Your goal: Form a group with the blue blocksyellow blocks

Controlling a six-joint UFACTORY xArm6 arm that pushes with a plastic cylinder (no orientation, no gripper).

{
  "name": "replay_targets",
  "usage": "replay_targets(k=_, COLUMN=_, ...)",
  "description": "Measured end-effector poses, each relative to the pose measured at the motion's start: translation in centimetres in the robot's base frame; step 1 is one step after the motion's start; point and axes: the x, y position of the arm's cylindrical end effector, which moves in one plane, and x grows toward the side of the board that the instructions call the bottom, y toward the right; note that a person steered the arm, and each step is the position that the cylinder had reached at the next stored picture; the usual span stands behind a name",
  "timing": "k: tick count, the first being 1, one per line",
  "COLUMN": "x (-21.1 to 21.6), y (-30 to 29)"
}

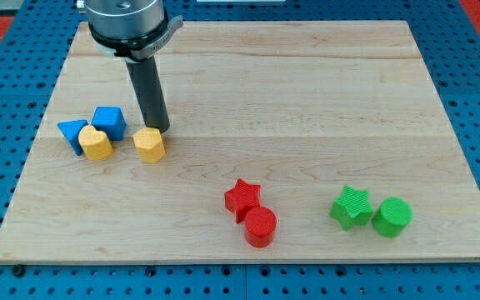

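Observation:
My tip [157,129] stands at the view's left, just above the yellow hexagonal block [149,145], touching or nearly touching its upper right side. To the left lie a yellow heart-shaped block [95,143], a blue block [109,122] just above it, and a blue triangular block [72,134] at its left. These three sit tight together. The yellow hexagonal block lies a small gap to their right.
A red star [242,197] and a red cylinder [260,227] lie together at the bottom middle. A green star [352,207] and a green cylinder [392,217] lie at the bottom right. The wooden board [307,100] rests on a blue pegboard.

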Motion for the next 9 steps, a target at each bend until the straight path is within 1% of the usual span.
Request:
replay_targets(k=1, x=-1.8, y=2.2)
replay_targets(k=2, x=2.0, y=11.1)
replay_targets(k=3, x=5.8, y=8.5)
replay_targets(k=4, x=5.5, y=2.5)
replay_targets(k=5, x=5.4, y=-0.4)
replay_targets(k=7, x=9.1, y=4.2)
replay_targets(k=8, x=13.2, y=4.9)
replay_targets(k=9, x=11.8, y=4.9)
